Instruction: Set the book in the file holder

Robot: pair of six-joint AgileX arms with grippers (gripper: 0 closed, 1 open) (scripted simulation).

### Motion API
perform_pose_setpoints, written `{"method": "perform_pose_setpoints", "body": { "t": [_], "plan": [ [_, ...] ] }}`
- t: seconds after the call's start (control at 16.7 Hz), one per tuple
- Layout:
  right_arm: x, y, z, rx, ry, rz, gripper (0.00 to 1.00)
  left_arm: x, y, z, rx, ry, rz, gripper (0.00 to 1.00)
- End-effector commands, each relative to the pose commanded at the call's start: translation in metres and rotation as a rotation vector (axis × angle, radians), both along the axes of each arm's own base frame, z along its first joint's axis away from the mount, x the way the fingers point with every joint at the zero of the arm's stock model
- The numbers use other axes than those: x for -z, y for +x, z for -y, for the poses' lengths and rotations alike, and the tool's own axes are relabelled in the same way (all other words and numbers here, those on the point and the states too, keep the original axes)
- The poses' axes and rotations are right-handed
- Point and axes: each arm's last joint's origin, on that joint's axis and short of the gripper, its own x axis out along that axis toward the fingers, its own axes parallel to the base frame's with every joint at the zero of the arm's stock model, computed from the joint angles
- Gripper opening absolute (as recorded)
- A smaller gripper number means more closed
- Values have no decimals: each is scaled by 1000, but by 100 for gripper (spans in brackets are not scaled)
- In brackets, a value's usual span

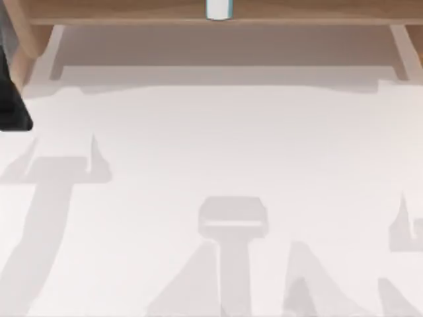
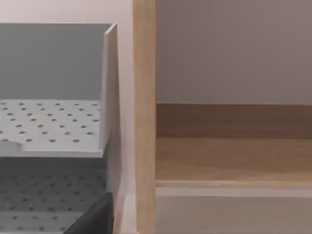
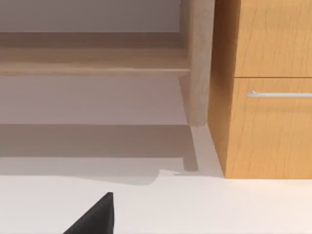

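The book point(image 1: 218, 9) shows as a small white shape with teal edges on the wooden shelf, at the far middle of the table. The file holder point(image 2: 53, 122) is a grey box with dotted, perforated walls, standing just beside the shelf's wooden leg point(image 2: 145, 117). Part of my left gripper reaches into the top view at the left edge. A dark piece of my left gripper point(image 2: 92, 219) pokes in close to the holder's front. A dark piece of my right gripper point(image 3: 95, 217) hangs over the white table near the shelf's other leg point(image 3: 197, 63).
A long wooden shelf board point(image 1: 132, 13) spans the back on two slanted legs point(image 1: 406, 49). A wooden cabinet point(image 3: 268, 122) with a metal drawer handle point(image 3: 278, 94) stands by the right leg. Arm shadows lie across the white table point(image 1: 211, 145).
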Motion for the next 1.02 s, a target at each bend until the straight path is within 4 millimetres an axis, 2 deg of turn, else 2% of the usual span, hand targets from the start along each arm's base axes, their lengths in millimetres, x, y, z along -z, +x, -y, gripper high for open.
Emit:
{"method": "perform_pose_setpoints", "body": {
  "t": [0.24, 0.42, 0.54, 0.72, 0.84, 1.02],
  "plan": [
    [0, 0, 0, 0, 0, 0, 100, -35, 72, 40, 3, -2, -6, 100],
    [0, 0, 0, 0, 0, 0, 100, -38, 129, 84, 4, -4, -6, 100],
    [0, 0, 0, 0, 0, 0, 100, -29, 163, 118, 4, -5, -5, 100],
    [0, 0, 0, 0, 0, 0, 100, -4, 203, 170, 5, -6, -4, 100],
    [0, 0, 0, 0, 0, 0, 100, 18, 221, 200, 6, -5, -5, 100],
    [0, 0, 0, 0, 0, 0, 100, 48, 237, 235, 6, -2, -6, 100]
  ]
}}
